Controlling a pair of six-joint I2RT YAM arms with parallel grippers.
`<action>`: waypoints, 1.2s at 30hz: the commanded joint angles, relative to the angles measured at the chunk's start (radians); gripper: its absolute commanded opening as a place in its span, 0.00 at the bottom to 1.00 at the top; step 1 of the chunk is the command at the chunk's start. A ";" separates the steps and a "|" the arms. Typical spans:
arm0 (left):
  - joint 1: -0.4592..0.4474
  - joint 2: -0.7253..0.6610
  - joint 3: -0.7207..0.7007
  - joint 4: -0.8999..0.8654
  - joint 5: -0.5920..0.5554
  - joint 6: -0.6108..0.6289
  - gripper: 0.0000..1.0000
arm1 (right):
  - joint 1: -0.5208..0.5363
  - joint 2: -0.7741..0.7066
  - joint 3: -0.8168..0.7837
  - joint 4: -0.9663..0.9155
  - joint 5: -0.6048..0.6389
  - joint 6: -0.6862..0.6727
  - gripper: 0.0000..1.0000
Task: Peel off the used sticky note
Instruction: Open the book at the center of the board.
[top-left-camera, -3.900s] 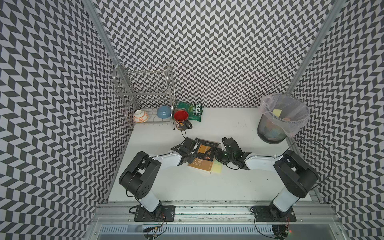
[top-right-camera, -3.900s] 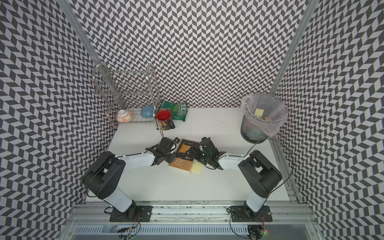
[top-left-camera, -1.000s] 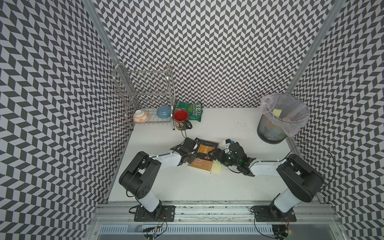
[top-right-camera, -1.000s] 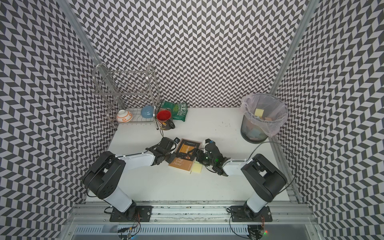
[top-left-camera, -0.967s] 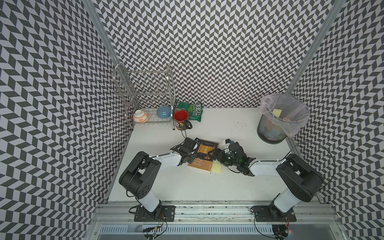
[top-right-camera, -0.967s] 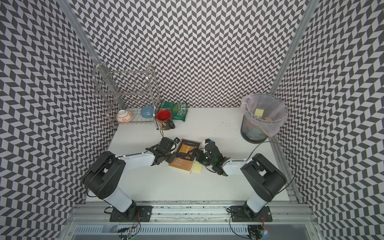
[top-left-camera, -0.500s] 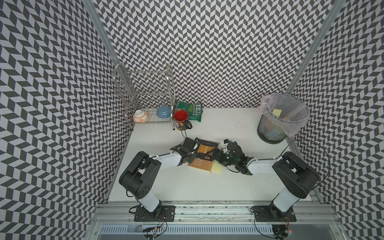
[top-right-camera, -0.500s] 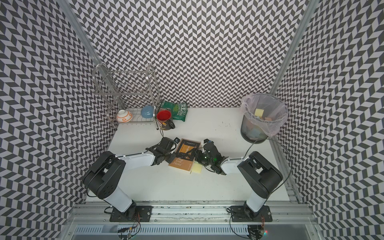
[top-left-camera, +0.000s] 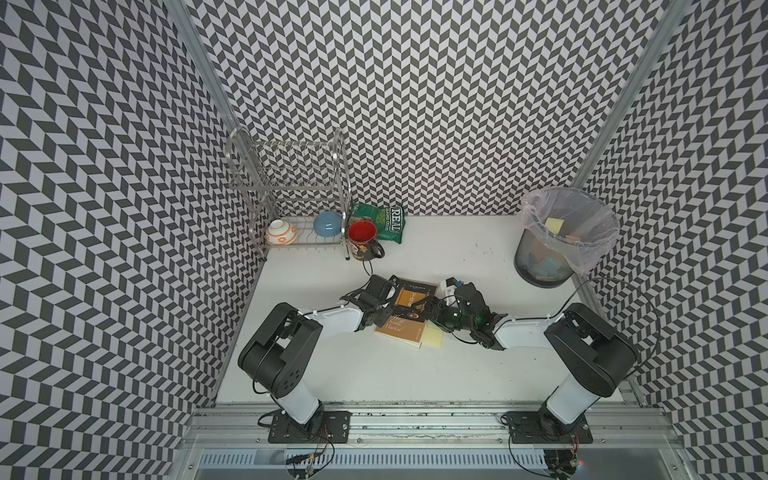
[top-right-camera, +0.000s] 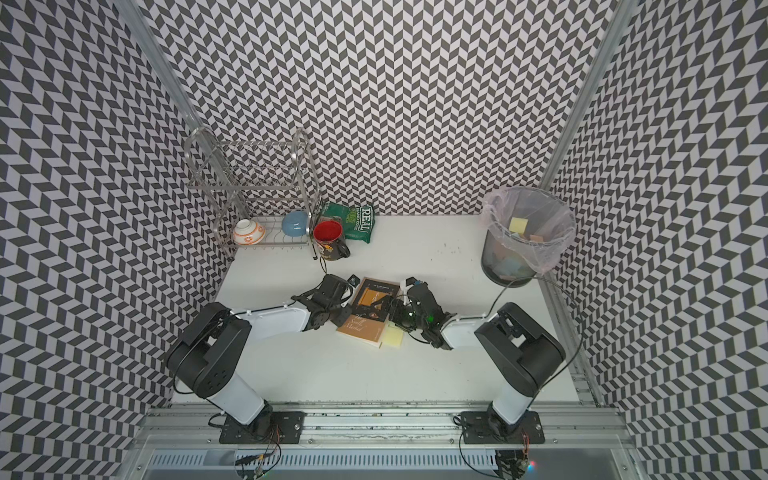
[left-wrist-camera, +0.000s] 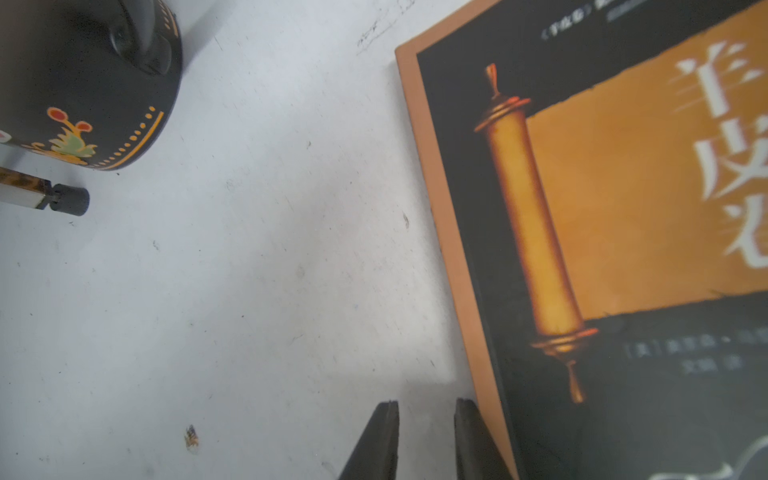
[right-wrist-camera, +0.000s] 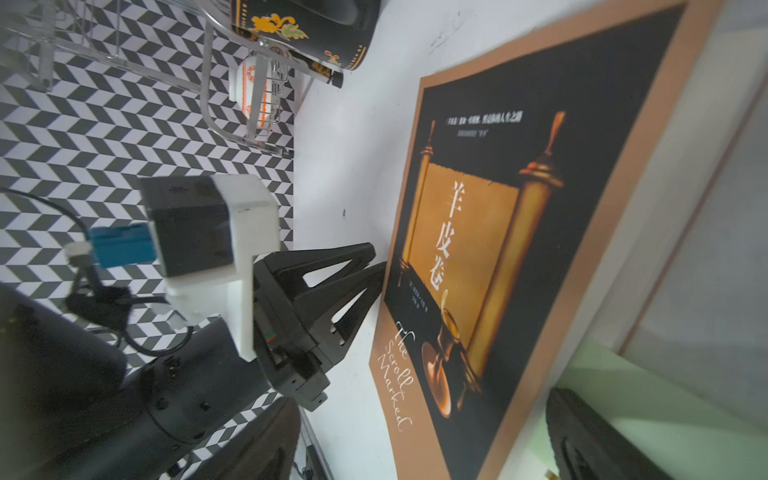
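The yellow sticky note (top-left-camera: 432, 336), right beside the wide-open, empty right tool (top-left-camera: 441, 319) at the corner of the book (top-left-camera: 409, 305), looks thin, light and floppy, so I would pinch its free edge; the left tool (left-wrist-camera: 426, 409), narrow and empty, touches the book's opposite edge.

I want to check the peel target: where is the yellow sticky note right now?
In both top views the yellow sticky note lies on the white table at the right-hand near corner of the book.
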 joint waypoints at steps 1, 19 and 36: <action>-0.012 0.045 -0.015 -0.078 0.042 0.000 0.28 | 0.006 0.010 0.020 0.126 -0.053 0.022 0.95; -0.012 0.045 -0.016 -0.080 0.039 -0.002 0.28 | -0.006 0.077 -0.092 0.532 -0.116 0.137 0.94; -0.013 0.044 -0.015 -0.078 0.040 -0.001 0.28 | -0.006 0.180 -0.122 0.698 -0.131 0.218 0.93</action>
